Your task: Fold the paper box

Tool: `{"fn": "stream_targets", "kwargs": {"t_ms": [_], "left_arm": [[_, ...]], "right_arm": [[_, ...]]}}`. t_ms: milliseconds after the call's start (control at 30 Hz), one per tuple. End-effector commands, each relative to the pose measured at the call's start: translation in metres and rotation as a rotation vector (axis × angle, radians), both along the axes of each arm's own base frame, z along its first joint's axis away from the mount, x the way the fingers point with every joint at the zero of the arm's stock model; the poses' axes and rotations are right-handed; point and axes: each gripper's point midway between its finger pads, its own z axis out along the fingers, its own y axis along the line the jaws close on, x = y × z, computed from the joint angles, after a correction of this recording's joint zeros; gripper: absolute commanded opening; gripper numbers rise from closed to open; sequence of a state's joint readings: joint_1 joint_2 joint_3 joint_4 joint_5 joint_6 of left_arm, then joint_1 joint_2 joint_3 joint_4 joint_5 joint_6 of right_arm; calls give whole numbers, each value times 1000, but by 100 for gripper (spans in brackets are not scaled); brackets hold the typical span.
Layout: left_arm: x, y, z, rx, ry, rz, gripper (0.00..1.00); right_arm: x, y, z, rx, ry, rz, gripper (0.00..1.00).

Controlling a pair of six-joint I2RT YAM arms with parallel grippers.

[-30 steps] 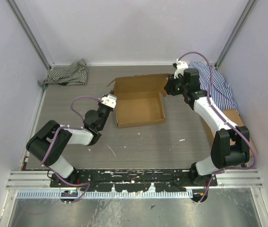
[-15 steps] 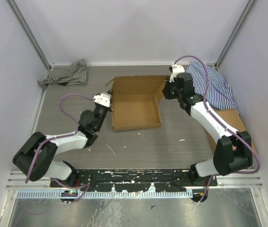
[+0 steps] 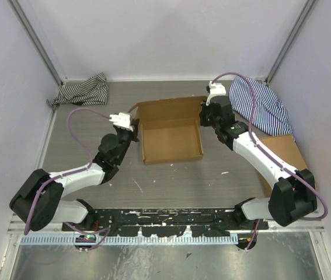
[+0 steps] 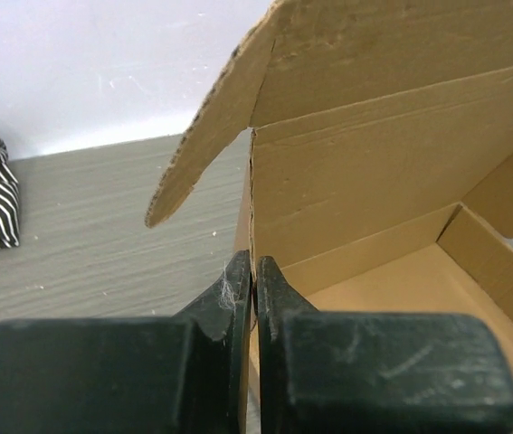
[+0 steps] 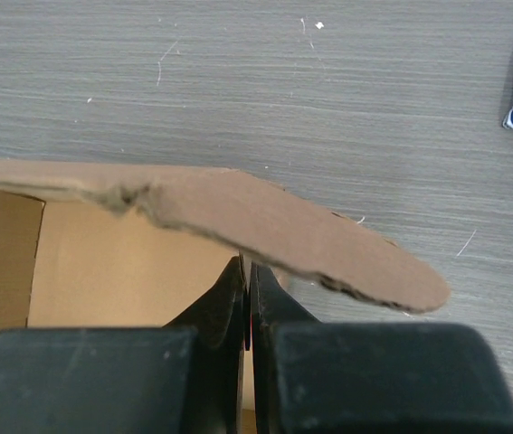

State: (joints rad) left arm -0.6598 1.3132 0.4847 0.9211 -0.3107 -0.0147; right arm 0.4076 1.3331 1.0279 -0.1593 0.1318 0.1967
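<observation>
The paper box (image 3: 171,140) lies open in the middle of the table, a shallow brown cardboard tray with its lid panel (image 3: 168,108) raised at the far side. My left gripper (image 3: 135,133) is shut on the box's left wall; in the left wrist view its fingertips (image 4: 253,274) pinch the wall's edge, with the box's inside (image 4: 392,289) to the right. My right gripper (image 3: 204,118) is shut on the right wall; in the right wrist view the fingers (image 5: 248,276) clamp thin cardboard under a curved side flap (image 5: 283,226).
A black-and-white striped cloth (image 3: 82,90) lies at the back left. A blue striped cloth (image 3: 260,105) is bunched at the back right. Another brown cardboard box (image 3: 286,153) sits along the right wall, under the right arm.
The right gripper has swung in from the back right and shut on the box's right wall. The left gripper has stayed at the box's left wall. The box has shifted slightly.
</observation>
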Motion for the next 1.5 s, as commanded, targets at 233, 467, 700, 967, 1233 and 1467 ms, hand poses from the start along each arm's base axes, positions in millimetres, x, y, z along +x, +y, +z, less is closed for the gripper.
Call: {"fn": "stream_targets", "kwargs": {"t_ms": [233, 467, 700, 967, 1233, 1467], "left_arm": [[-9, -27, 9, -206, 86, -73, 7], [-5, -36, 19, -250, 112, -92, 7], [6, -40, 32, -229, 115, -66, 7], [13, -45, 21, -228, 168, -51, 5], [14, -49, 9, -268, 215, -50, 5], [7, -49, -5, -254, 241, -67, 4]], "right_arm": [[-3, 29, 15, 64, -42, 8, 1], [3, 30, 18, 63, -22, -12, 1], [16, 29, 18, 27, 2, -48, 1], [23, 35, 21, 52, 27, -60, 1], [22, 36, 19, 68, 39, -69, 1], [12, 41, 2, 82, 85, -29, 1]]}}
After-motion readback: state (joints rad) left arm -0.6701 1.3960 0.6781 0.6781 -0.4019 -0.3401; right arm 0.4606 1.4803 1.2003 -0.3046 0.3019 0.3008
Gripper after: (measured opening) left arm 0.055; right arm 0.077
